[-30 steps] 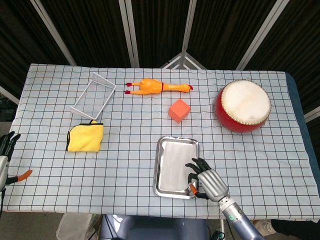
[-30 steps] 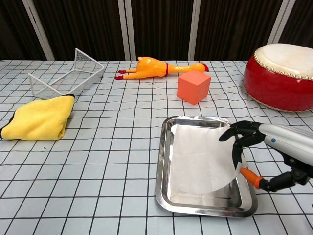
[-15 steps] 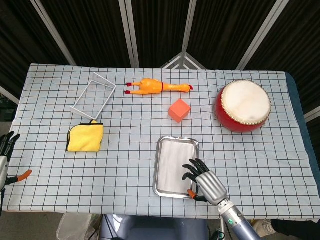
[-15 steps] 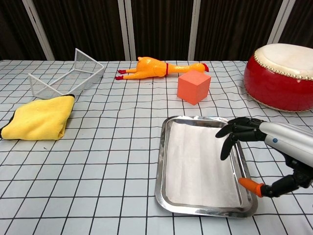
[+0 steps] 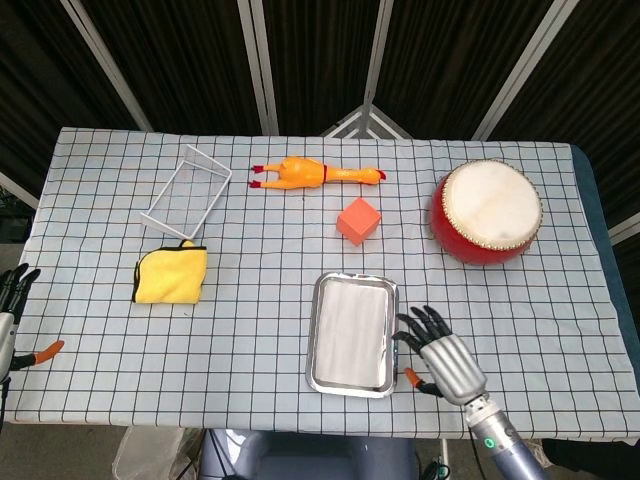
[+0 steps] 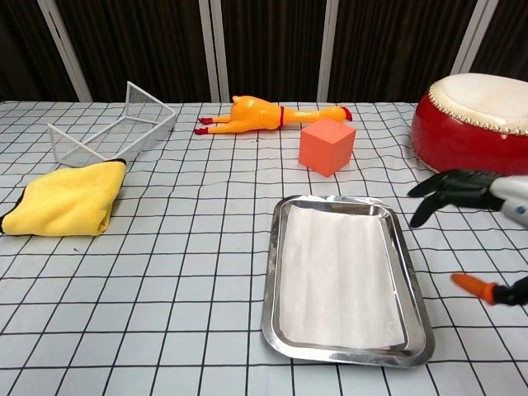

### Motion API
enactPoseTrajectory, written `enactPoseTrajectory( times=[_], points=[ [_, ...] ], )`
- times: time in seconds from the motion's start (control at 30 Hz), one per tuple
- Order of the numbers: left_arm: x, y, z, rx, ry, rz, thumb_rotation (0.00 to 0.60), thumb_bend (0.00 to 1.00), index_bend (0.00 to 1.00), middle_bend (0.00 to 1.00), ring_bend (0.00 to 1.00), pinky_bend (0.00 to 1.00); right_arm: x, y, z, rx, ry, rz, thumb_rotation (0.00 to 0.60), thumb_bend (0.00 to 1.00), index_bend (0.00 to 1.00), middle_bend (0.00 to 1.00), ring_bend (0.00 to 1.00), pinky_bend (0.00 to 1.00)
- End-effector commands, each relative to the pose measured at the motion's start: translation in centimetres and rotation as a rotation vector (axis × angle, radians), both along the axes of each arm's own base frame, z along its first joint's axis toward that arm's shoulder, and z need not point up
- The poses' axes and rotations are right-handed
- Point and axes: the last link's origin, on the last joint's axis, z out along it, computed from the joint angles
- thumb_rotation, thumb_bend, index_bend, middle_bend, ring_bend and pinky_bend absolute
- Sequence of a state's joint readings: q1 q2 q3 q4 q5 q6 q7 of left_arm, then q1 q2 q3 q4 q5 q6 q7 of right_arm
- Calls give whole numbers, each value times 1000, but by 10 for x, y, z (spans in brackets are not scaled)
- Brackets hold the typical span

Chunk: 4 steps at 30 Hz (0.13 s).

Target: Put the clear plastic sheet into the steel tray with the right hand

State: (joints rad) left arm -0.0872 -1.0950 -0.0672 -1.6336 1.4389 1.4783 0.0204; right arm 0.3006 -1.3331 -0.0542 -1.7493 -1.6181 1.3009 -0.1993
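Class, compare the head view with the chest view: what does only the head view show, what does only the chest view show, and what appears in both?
Only the head view shows the left hand at the table's left edge, and the right hand's back and wrist. Only the chest view shows the drum's red side wall close up. Both show the steel tray holding the clear sheet, the orange cube, rubber chicken, yellow cloth and wire basket.
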Motion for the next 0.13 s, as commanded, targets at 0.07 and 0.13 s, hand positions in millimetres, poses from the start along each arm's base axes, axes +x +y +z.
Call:
enactPoseTrajectory(
  times=[0.07,0.13],
  points=[
    [1,-2,-1,3,2,-14,600,0,0,0,0,0,-55,7,78,-300,223,-110,600,418,98,29,0,0],
    [3,-3,-1,8,9,-27,600,0,0,0,0,0,-78,18,102,-388,280,-178,600,418,30,4,0,0]
  ],
)
